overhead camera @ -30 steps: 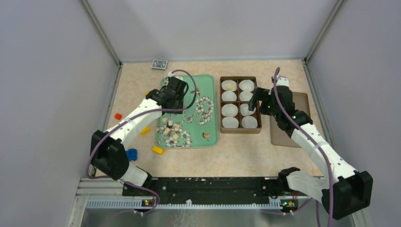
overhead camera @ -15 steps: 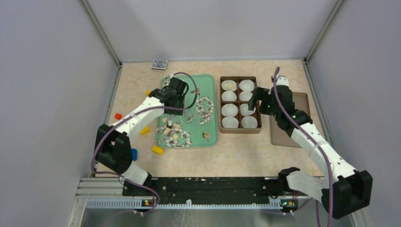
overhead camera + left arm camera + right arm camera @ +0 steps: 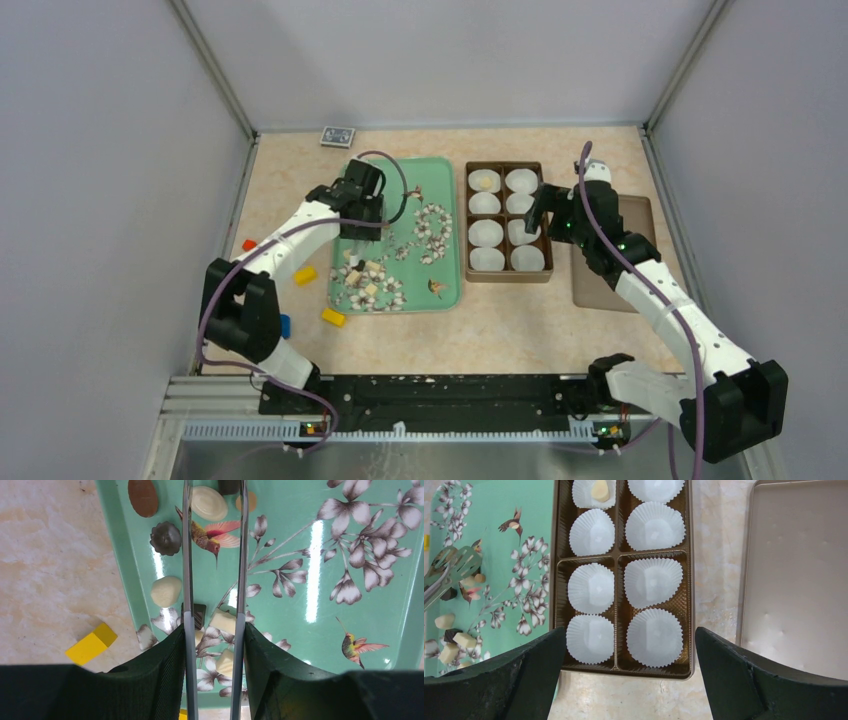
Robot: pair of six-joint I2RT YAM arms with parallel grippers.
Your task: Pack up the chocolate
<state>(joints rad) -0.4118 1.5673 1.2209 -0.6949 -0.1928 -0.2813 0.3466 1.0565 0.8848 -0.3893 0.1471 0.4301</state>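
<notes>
Several chocolates lie on the green tray (image 3: pixel 450 170): a brown oval (image 3: pixel 143 496), a cream oval (image 3: pixel 209 502), a dark fluted round (image 3: pixel 166 538), a cream lump (image 3: pixel 166 591) and cream squares (image 3: pixel 223 621). My left gripper (image 3: pixel 214 636) (image 3: pixel 362 192) is shut on metal tongs (image 3: pixel 187 555), whose blades reach past the cream oval; they also show in the right wrist view (image 3: pixel 449 569). The brown box (image 3: pixel 507 277) holds white paper cups; one cream chocolate (image 3: pixel 600 489) (image 3: pixel 485 181) sits in its far left cup. My right gripper (image 3: pixel 629 680) (image 3: pixel 540 208) is open and empty above the box's right side.
Yellow blocks (image 3: pixel 333 317) (image 3: pixel 305 275) (image 3: pixel 91 642), a blue block (image 3: pixel 284 324) and an orange block (image 3: pixel 249 245) lie left of the tray. The box's tan lid (image 3: pixel 640 250) (image 3: pixel 799 580) lies right of the box. A small card pack (image 3: pixel 338 136) sits at the back.
My left gripper with the tongs has moved a little down over the tray. The right arm has not moved.
</notes>
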